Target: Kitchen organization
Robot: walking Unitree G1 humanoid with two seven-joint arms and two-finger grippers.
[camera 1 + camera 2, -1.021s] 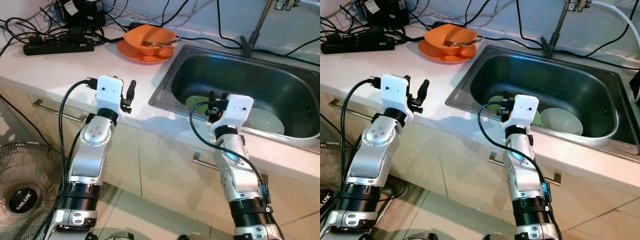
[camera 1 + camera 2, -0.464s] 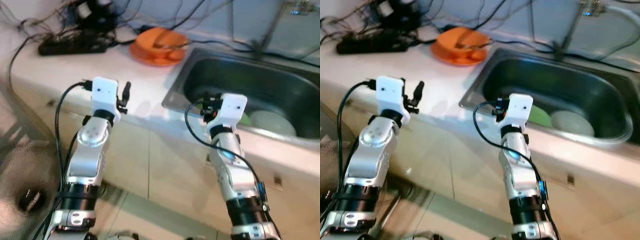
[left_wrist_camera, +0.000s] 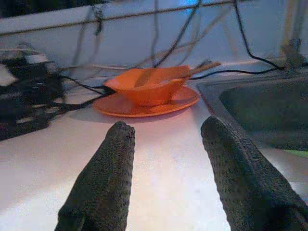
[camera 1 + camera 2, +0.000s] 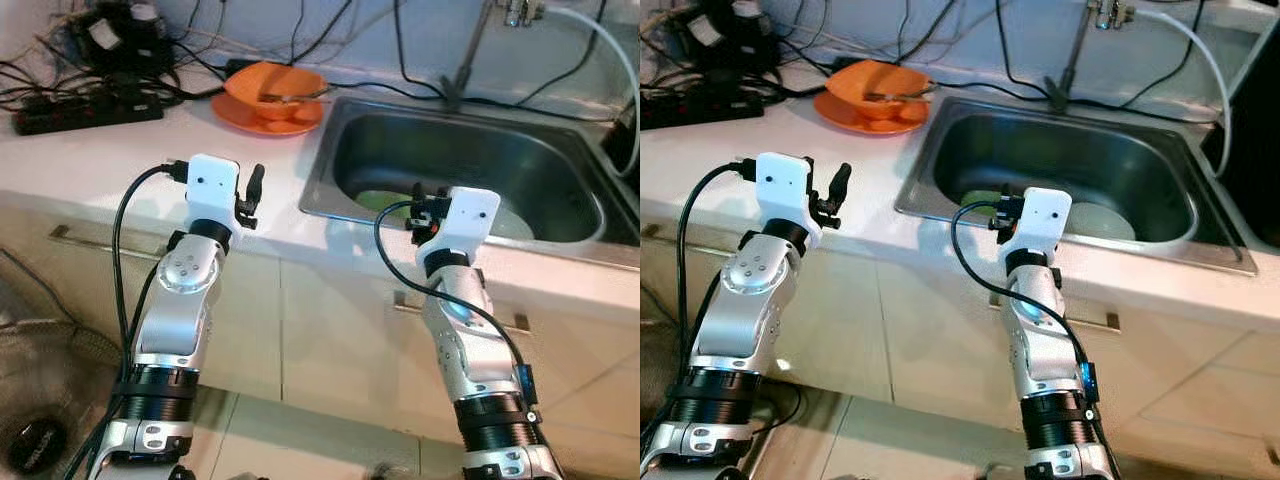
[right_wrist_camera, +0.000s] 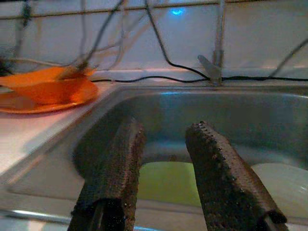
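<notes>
Your left gripper stands parted and empty above the white counter; your right gripper is likewise parted and empty at the near rim of the steel sink. The orange bowl sits on an orange plate at eleven o'clock, a utensil resting in it; a green plate and white bowl lie in the basin at one o'clock. Judged: these dishes are rigid, light, probably slick if wet, possibly breakable; take each by its rim, pinching wall between fingers; lift the orange bowl level so the utensil stays put.
</notes>
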